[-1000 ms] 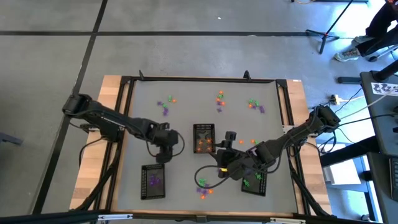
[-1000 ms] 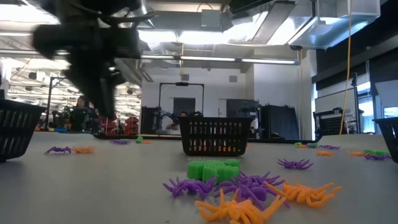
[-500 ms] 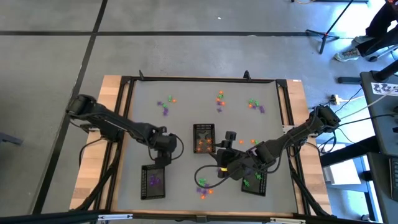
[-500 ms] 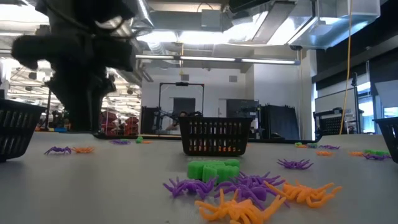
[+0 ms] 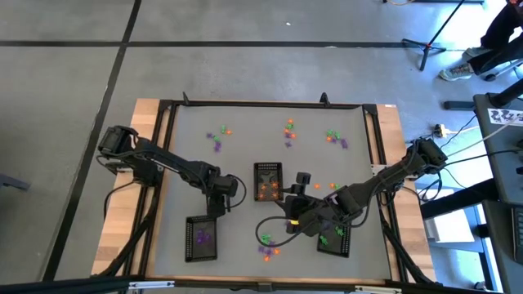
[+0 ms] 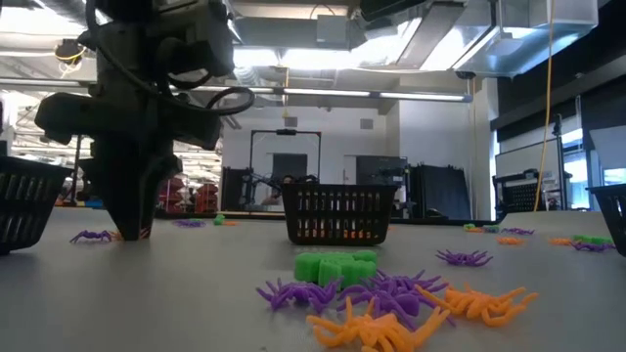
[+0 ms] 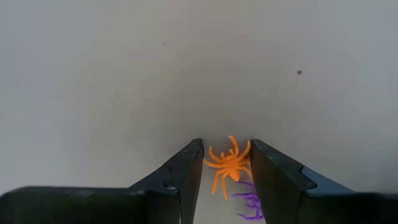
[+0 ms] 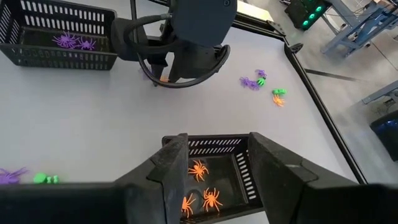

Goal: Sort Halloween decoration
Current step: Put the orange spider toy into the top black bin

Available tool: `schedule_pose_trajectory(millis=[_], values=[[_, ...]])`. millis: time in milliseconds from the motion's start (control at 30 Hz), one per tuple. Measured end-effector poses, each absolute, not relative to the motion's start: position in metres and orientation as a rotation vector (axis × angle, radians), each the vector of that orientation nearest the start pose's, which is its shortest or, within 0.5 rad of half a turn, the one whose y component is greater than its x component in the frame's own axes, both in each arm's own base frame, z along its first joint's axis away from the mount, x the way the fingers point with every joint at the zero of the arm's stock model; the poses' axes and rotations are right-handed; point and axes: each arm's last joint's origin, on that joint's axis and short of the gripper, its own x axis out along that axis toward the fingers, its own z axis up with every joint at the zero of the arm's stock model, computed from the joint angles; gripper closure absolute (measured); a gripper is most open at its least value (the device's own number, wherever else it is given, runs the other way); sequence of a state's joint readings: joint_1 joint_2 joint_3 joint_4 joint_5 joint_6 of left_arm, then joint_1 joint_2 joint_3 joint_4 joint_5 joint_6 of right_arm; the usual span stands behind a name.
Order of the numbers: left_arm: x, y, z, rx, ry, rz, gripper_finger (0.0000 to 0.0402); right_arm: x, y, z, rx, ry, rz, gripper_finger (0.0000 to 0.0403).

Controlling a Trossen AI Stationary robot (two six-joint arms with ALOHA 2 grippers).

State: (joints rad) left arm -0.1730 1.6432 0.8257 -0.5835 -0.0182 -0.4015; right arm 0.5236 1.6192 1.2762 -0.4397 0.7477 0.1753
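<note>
Purple spider beside orange spider — between left end effector fingers.

The surface lies bare but for a few loose trinkets across its middle band, between the far row of trinket clusters and the three trays, so that stretch gives open passage. The centre tray stands mid-surface; the left end effector is down at the surface just beside it, above the left tray, and narrows that gap. The right end effector hangs close on the centre tray's other side, its arm lying over the right tray. A loose heap of trinkets litters the near edge between the outer trays
</note>
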Motion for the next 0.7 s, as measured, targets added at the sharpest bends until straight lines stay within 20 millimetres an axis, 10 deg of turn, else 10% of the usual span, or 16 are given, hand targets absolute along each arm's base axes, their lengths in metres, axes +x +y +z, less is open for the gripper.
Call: schedule_pose_trajectory(millis=[700], values=[[0.266, -0.037, 0.144, -0.077, 1.345, 0.206, 0.0401, 0.31, 0.156, 0.278, -0.297, 0.607, -0.265, 0.0238]])
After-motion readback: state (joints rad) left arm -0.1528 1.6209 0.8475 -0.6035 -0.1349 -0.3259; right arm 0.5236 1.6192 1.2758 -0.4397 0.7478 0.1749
